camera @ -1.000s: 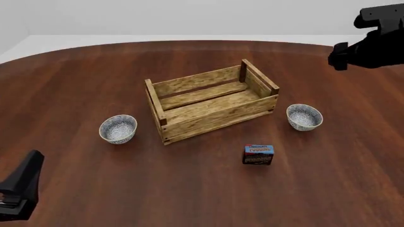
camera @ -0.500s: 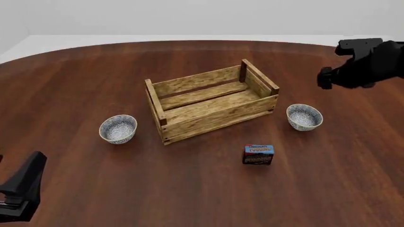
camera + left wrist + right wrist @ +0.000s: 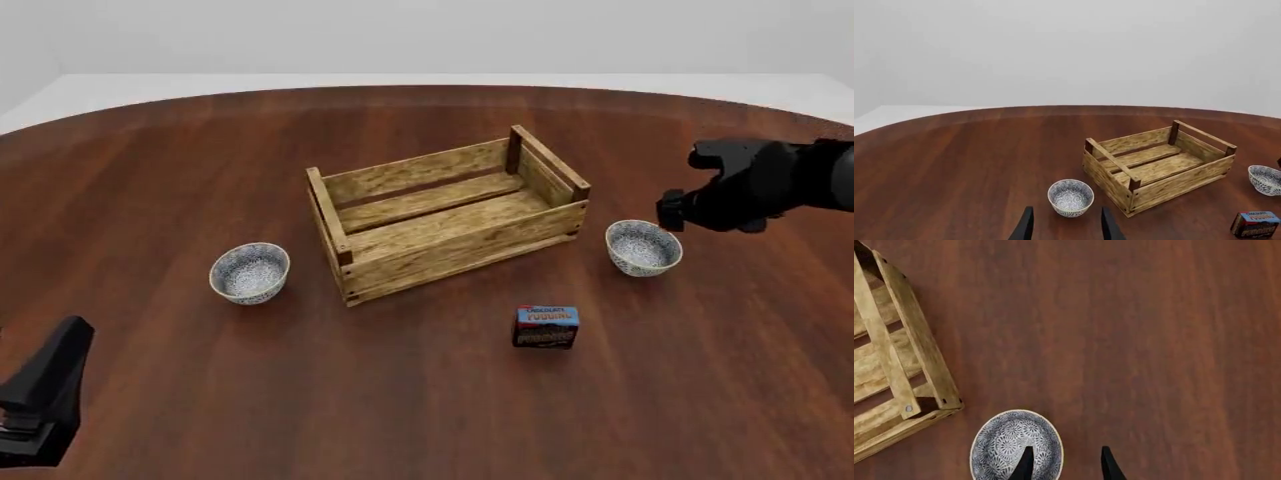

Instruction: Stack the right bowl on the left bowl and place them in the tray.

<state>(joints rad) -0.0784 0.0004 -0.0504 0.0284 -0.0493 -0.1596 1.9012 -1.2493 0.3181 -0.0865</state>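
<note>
Right end effector [image 3: 674, 210], fingers parted and empty, hovers over the right bowl [image 3: 643, 247] at the crate's [image 3: 447, 218] 3 o'clock, apparently lining up a rim grasp.

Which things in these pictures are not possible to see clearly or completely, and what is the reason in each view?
- Left gripper: only two fingertips show in the left wrist view; the front view's left edge cuts its body.
- Right gripper: only fingertips in the right wrist view; in the front view the arm's dark bulk hides them.
- Pudding box: smaller print hard to read.
- Right bowl: cut by the right wrist view's bottom edge.
- Tray: near wall hides part of its floor.
</note>
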